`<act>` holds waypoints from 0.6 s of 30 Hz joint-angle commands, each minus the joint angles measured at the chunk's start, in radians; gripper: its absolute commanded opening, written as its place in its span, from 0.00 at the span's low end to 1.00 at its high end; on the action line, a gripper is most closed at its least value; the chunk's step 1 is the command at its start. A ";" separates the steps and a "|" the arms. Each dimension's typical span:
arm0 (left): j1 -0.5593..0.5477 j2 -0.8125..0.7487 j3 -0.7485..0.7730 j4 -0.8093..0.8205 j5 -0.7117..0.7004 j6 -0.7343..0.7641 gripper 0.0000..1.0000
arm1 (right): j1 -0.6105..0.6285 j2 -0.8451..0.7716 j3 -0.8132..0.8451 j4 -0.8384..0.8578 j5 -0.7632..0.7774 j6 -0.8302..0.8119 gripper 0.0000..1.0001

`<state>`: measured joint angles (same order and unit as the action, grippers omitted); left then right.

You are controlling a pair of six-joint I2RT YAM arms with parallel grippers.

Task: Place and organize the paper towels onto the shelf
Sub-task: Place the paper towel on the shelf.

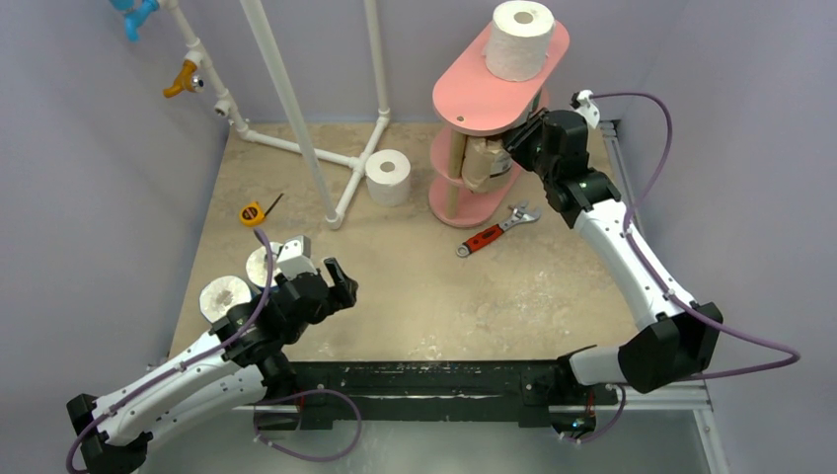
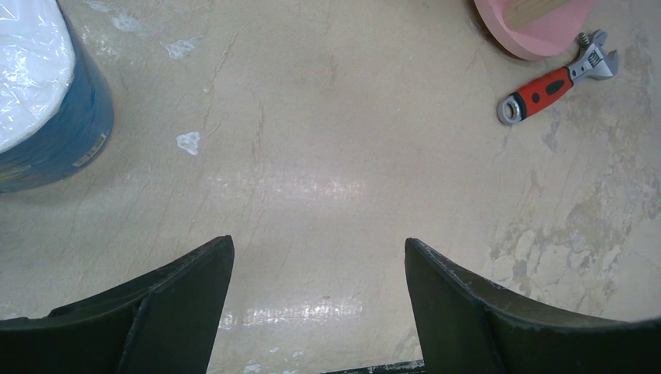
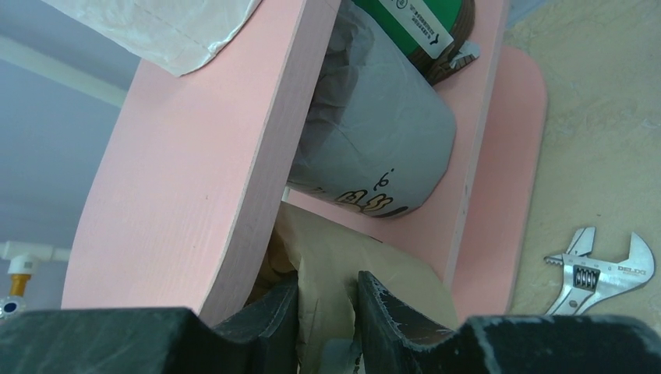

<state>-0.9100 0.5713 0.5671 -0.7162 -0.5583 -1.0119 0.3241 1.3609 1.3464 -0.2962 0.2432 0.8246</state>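
Note:
The pink shelf [image 1: 472, 94] stands at the back right with a white paper towel roll [image 1: 520, 39] on its top board. My right gripper [image 1: 511, 148] reaches in under that board and is closing on the wall of a tan roll [image 3: 339, 249], its fingers [image 3: 382, 300] still part open around the paper. Behind it sit a grey roll [image 3: 374, 148] and a green-wrapped roll [image 3: 409, 19]. A white roll [image 1: 388, 176] stands on the table left of the shelf. Two more rolls [image 1: 225, 294] [image 1: 263, 261] stand by my left arm. My left gripper [image 1: 338, 283] [image 2: 319, 257] hovers open over bare table, with a blue-wrapped roll [image 2: 43, 101] to its left.
A red-handled wrench [image 1: 496, 229] [image 2: 555, 87] lies on the table in front of the shelf's base [image 2: 538, 31]. A small yellow tape measure [image 1: 254, 211] lies at the left. A white pipe frame [image 1: 296, 128] rises at the back.

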 commanded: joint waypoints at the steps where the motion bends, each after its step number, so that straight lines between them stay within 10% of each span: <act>1: 0.002 0.005 0.006 0.020 -0.026 -0.004 0.79 | -0.005 -0.006 0.003 0.095 -0.003 0.032 0.28; 18: 0.002 0.017 0.019 0.028 -0.017 0.006 0.80 | -0.008 -0.094 0.005 0.048 -0.029 0.007 0.21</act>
<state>-0.9100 0.5781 0.5671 -0.7155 -0.5625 -1.0115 0.3195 1.3216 1.3430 -0.2893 0.2356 0.8326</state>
